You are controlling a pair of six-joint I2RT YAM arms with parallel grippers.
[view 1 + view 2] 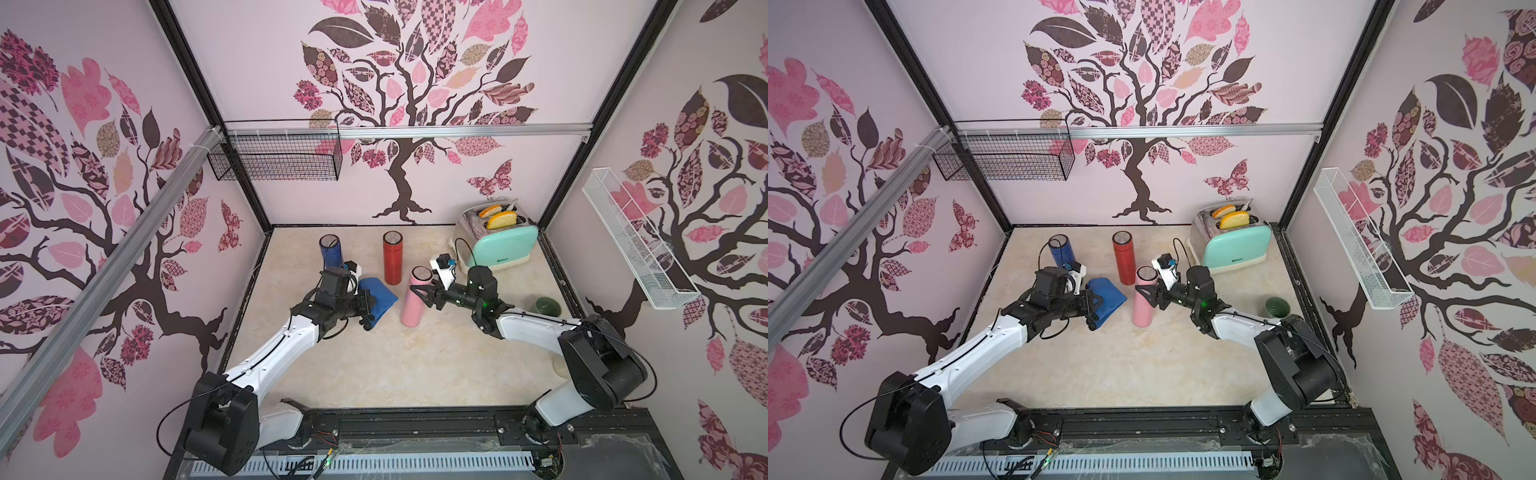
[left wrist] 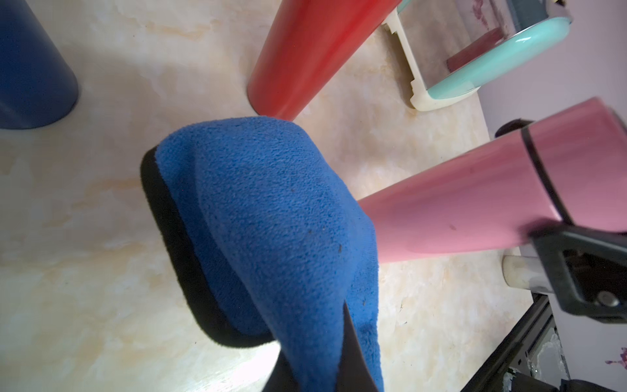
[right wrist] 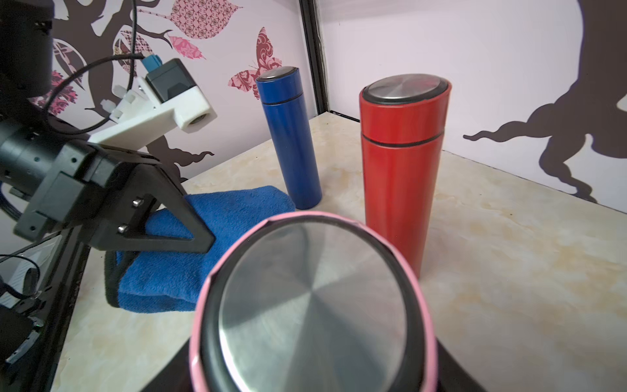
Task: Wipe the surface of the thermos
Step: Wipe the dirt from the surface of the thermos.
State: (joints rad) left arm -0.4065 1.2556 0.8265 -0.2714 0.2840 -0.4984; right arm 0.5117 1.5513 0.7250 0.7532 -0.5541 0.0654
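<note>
Item 1: left pincer (image 1: 367,312), clamped together on a blue cloth (image 1: 380,296), folded. You hold it just beside the pink thermos (image 1: 410,309); whether they touch cannot be told.
Item 2: right pincer (image 1: 424,296), clamped around that thermos near its top, holding it slightly tilted.
Behind, standing apart: red thermos (image 1: 392,259), blue thermos (image 1: 331,251).
Status, as judged: cloth grasped and thermos braced. Wiping of the body appears not yet done.
</note>
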